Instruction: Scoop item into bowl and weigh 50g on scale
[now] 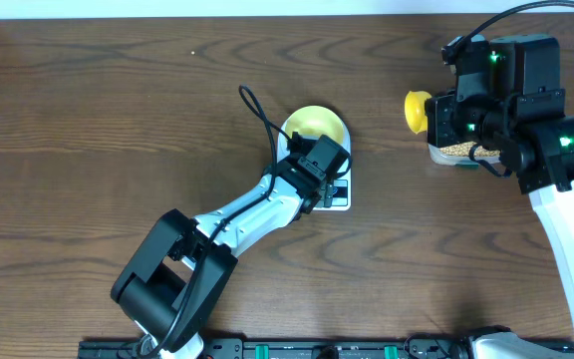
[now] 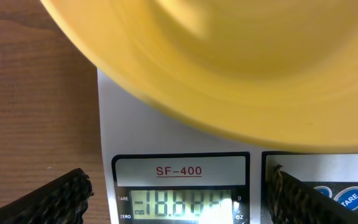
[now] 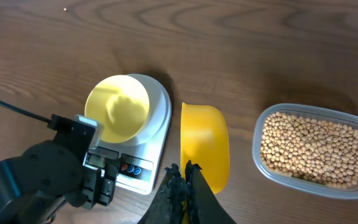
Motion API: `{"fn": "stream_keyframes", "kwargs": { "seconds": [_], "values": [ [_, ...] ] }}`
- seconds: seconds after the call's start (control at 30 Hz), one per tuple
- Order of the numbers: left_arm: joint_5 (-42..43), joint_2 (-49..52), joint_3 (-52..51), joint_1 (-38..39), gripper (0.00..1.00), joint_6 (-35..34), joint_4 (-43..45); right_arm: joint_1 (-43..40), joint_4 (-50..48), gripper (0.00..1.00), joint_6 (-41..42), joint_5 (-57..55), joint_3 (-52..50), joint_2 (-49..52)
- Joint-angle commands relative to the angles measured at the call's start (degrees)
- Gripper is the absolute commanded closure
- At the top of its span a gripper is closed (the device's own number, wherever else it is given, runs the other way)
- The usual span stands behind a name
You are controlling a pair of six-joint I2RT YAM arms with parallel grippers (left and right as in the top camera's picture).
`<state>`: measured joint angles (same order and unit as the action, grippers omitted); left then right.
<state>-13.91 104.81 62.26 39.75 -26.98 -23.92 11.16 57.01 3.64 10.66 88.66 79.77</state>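
Note:
The pale yellow bowl (image 1: 315, 124) (image 2: 229, 62) (image 3: 118, 109) sits empty on the white scale (image 1: 339, 202) (image 2: 166, 134) (image 3: 160, 118). My left gripper (image 1: 325, 166) (image 2: 182, 205) (image 3: 103, 180) hovers open over the scale's lit display (image 2: 185, 203), one finger on each side, holding nothing. My right gripper (image 3: 186, 177) is shut on the handle of a bright yellow scoop (image 1: 417, 112) (image 3: 205, 146), which is empty and hangs between the scale and the tub. The beans (image 1: 456, 151) (image 3: 309, 148) fill a clear tub (image 3: 261, 163) at the right.
The right arm's black body (image 1: 511, 95) covers most of the tub from above. A black cable (image 1: 257, 110) loops from the left arm past the bowl. Bare wooden table (image 1: 118, 110) lies to the left and along the back.

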Motion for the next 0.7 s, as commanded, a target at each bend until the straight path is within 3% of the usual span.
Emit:
{"fn": "stream_keyframes", "kwargs": {
  "seconds": [0.0,0.67],
  "values": [
    [-1.6,1.9,-0.3,-0.4,0.07,-0.3,-0.4,0.4,0.0,0.99,-0.1,-0.2,0.4,-0.3],
    [-1.2,-3.0,-0.3,-0.4,0.07,1.1,-5.0,0.4,0.0,0.99,-0.1,-0.2,0.4,-0.3]
  ]
}}
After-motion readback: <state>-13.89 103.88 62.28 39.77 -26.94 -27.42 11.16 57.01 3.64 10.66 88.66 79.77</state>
